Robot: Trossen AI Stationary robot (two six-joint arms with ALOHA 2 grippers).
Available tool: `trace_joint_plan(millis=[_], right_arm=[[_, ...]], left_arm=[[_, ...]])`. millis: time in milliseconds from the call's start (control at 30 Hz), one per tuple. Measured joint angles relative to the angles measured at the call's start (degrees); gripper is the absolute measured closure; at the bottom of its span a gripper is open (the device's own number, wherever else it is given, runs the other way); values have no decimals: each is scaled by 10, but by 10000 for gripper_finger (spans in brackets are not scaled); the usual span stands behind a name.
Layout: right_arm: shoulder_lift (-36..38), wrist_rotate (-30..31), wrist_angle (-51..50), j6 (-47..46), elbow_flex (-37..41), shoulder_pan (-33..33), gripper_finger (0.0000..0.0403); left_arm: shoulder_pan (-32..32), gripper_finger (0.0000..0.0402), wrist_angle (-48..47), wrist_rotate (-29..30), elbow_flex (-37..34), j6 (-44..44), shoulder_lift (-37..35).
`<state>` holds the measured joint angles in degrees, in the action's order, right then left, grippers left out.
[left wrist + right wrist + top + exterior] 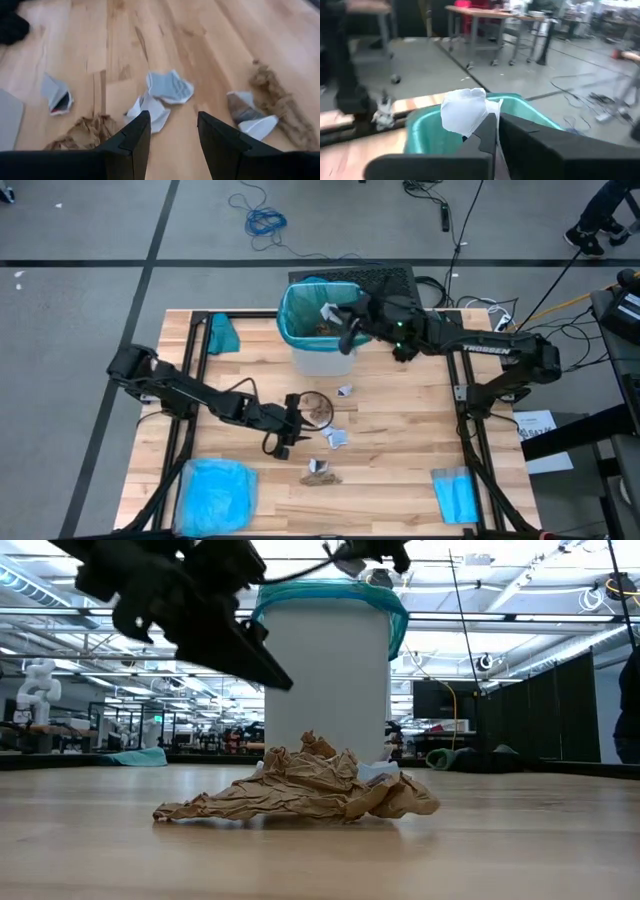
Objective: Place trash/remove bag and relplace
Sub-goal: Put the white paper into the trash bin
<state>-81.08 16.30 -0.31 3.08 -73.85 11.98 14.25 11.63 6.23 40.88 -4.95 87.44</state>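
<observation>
Currently: right gripper (495,132), jaws pinching white crumpled wrapper (464,111) over teal-lined white bin (318,330); release centred above opening; left gripper (172,132) part-open, empty.

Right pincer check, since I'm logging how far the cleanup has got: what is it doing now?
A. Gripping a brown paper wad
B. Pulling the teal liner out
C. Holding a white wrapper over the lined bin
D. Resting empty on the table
C: the right pincer is shut on a white wrapper above the bin with its teal liner.
</observation>
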Motion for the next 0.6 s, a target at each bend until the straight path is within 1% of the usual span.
trace_joint_plan(millis=[100, 167, 300, 400, 500, 600], right_arm=[[-3, -46, -1, 20, -7, -3, 351], [-2, -59, -6, 21, -7, -6, 318], [13, -65, -38, -5, -7, -8, 247], [34, -98, -81, -35, -7, -8, 205], [48, -115, -128, -58, -7, -20, 184], [57, -116, -170, -71, -7, -50, 180]], left_arm=[[-5, 243, 2, 0, 9, 0, 22], [-8, 243, 5, 0, 15, 0, 34], [-8, 243, 22, 0, 15, -7, 50], [-8, 243, 34, -4, 15, -20, 58], [-9, 243, 56, -17, 15, -41, 72], [-10, 243, 79, -19, 19, -61, 89]])
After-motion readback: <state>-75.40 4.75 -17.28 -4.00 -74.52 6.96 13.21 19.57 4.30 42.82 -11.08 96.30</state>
